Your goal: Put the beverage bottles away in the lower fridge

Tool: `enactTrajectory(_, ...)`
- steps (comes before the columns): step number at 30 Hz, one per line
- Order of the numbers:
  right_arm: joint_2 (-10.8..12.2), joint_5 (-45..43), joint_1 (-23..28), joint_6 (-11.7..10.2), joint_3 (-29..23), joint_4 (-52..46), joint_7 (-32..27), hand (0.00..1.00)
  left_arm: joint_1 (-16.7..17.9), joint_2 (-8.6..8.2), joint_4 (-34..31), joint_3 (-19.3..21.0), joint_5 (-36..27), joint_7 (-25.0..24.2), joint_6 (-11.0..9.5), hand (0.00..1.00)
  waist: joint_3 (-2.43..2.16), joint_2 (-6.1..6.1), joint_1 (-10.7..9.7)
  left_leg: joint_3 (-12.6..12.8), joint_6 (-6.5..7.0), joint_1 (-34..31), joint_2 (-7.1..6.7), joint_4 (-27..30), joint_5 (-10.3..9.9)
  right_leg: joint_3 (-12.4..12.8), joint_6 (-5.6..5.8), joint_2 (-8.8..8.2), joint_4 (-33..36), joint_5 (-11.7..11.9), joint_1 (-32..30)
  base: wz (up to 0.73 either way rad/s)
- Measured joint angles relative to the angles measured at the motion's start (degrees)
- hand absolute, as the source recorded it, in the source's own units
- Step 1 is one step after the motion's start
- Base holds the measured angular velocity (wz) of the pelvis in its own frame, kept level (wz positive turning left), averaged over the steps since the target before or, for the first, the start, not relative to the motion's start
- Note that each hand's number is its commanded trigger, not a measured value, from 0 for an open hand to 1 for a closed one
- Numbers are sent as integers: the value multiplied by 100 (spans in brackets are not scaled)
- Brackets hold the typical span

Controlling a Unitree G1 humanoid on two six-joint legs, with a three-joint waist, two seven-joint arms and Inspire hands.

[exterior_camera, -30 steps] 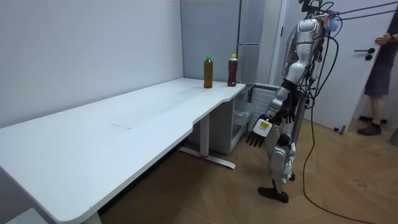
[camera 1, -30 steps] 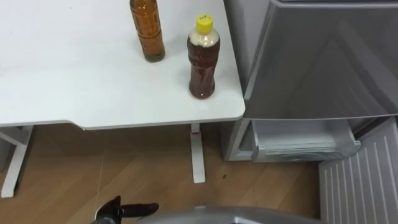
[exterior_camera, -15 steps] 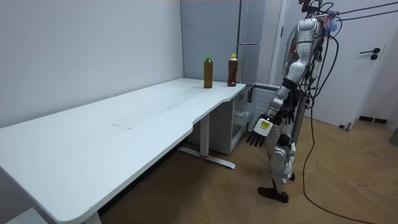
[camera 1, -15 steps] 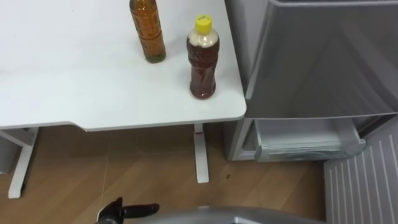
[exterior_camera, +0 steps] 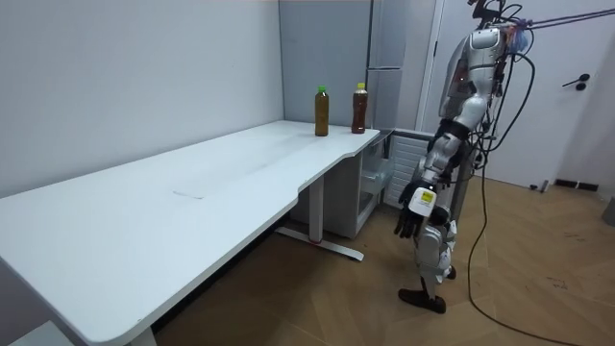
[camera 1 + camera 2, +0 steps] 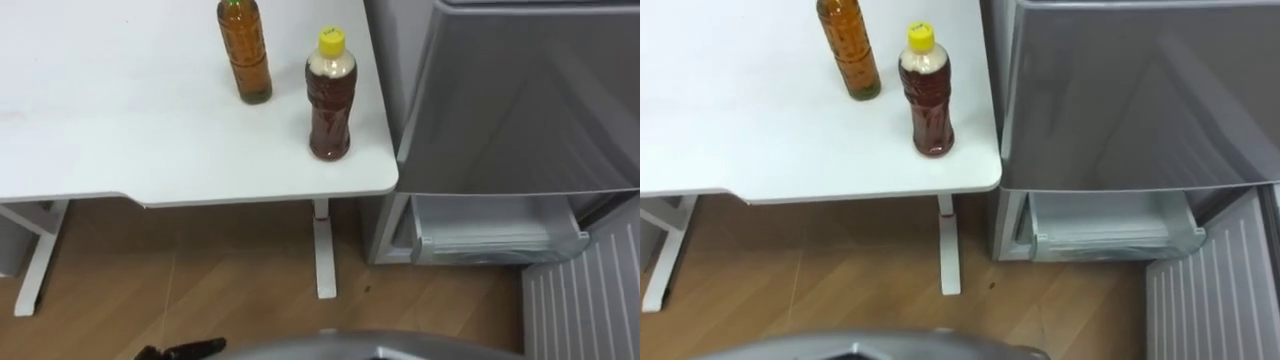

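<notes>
Two drinks upright on bench (image 6: 120,130) near its right front corner. Yellow-capped bottle (image 6: 330,100) is closest to corner. Green-capped bottle (image 6: 246,55) stands near it, further back and left, not touching. Fridge (image 6: 520,100) sits just past bench's right edge, with lower door (image 6: 585,300) swung open and pale drawer (image 6: 495,235) showing inside. Robot stands off bench's front edge, by fridge. Left hand (image 6: 185,349) hangs low at its side, fingers loosely straight, holding nothing.

Two bottles stand on the desk (image 6: 120,120) near its right front corner: left bottle (image 6: 245,55) further back, right bottle (image 6: 329,100) nearer the edge. The fridge (image 6: 520,100) stands just right of the desk, with its lower compartment (image 6: 495,225) open below and the door (image 6: 580,300) at far right.
</notes>
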Motion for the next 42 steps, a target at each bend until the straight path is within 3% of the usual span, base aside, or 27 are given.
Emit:
enactTrajectory(5, -10, -18, 21, -76, -167, -16, -75, 0, 134, -32, -780, 322, 16, 1151, -194, 0, -10, -39, 69, -14, 0, 1, -3, 10, 0, -5, -5, 2, 4, 7, 35, 1)
enactTrajectory(8, -11, 20, 104, -136, -168, -115, -161, 0, 145, -32, -1066, 321, 26, 1747, -447, 0, -17, -26, 67, -6, 0, -1, -2, 5, 0, 8, -7, 6, 7, 11, 41, -1)
enactTrajectory(13, -11, 25, 117, -253, -170, -118, -288, 0, 141, -41, -1759, 253, 21, 2420, -634, 0, -34, -8, -12, -75, -1, -40, -5, 31, -1, -47, -11, 7, 7, 15, 16, 5)
enactTrajectory(17, -53, 27, 136, -355, -168, -178, -346, 0, 140, -38, -2425, 251, 41, 3067, -1106, 0, -43, 31, -69, -108, -2, -23, -3, 29, -1, -56, -11, 7, 12, 15, 25, 1)
enactTrajectory(21, -68, 13, 222, -504, -165, -231, -345, 0, 104, -34, -3176, 251, 209, 3431, -1375, 0, -54, 52, -93, -122, -3, -29, -4, 35, -2, -61, -12, 8, 0, 15, 15, 0)
enactTrajectory(24, -69, 98, 276, -625, -167, -215, -397, 0, -28, 51, -3658, 256, 622, 3532, -1520, 0, -26, 6, -92, -141, -4, -46, -7, 34, -2, -90, -12, 6, -9, 14, 18, 3)
enactTrajectory(26, -64, 153, 282, -631, -167, -212, -412, 0, -34, 69, -4380, 251, 818, 3655, -1535, 0, -33, 11, -96, -153, -4, -58, -9, 41, -2, -100, -12, 6, -11, 14, 15, 0)
enactTrajectory(30, -69, 151, 278, -631, -165, -205, -425, 0, -76, 75, -5155, 246, 1286, 3670, -1680, 0, -28, 12, -90, -124, -4, -57, -10, 40, -2, -86, -12, 6, -7, 14, 21, 0)
enactTrajectory(31, -67, 144, 275, -647, -172, -182, -420, 0, -75, 70, -5408, 243, 1434, 3642, -1684, 0, -47, 48, -95, -143, -4, -59, -8, 39, -2, -96, -13, 7, -16, 14, 18, 0)
enactTrajectory(37, -68, 126, 213, -812, -169, 25, -380, 0, -127, 81, -6798, 174, 2023, 3177, -1684, 0, -18, 1, -113, -176, -4, -103, -15, 48, -2, -135, -13, 5, -29, 14, 16, 3)
enactTrajectory(42, -65, 5, 202, -856, -174, 37, -330, 0, -411, 314, -7577, -93, 2468, 2656, -1684, 0, -7, -2, -138, -238, -5, -198, -23, 102, -2, -201, -13, 4, -114, 15, 9, 7)
